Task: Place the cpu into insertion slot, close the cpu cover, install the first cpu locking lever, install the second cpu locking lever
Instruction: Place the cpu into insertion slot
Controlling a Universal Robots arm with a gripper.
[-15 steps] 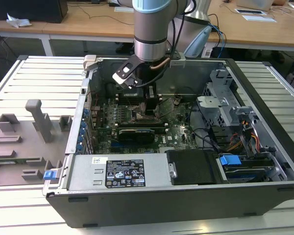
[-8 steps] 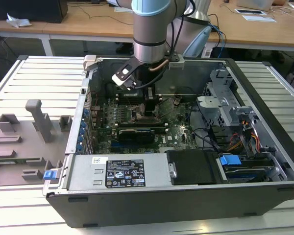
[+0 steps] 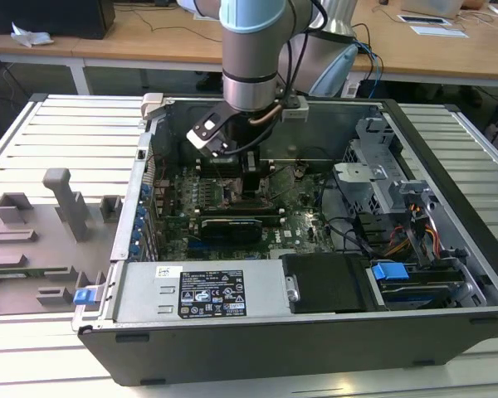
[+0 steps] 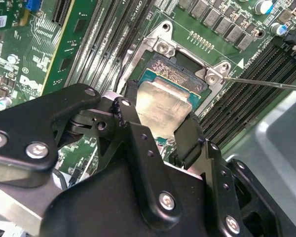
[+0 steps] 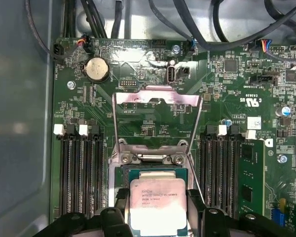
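Computer case (image 3: 257,356) lies open in the exterior view. The arm reaches down into it, and the gripper (image 3: 254,184) hangs low over the green motherboard (image 3: 303,220), about mid-board and nearer the case's far wall than its near one.

In the second wrist view the cpu (image 4: 163,106) sits level over the insertion slot (image 4: 175,69), its pale metal top up. The slot's dark far part and metal rim show beyond it. Two black fingers (image 4: 187,136) bear on opposite edges of the chip, so the gripper is closed on the cpu, parted only by the chip's width. Whether the chip is fully seated I cannot tell. A thin locking lever (image 4: 266,83) juts out from the slot's corner, unlatched.

In the first wrist view the cpu cover (image 5: 157,96) is swung back from the slot toward the board's edge with the coin cell (image 5: 97,69), leaving the chip uncovered. By my reading the placing step is at or near its end. The cover is not yet closed, and neither lever is locked.
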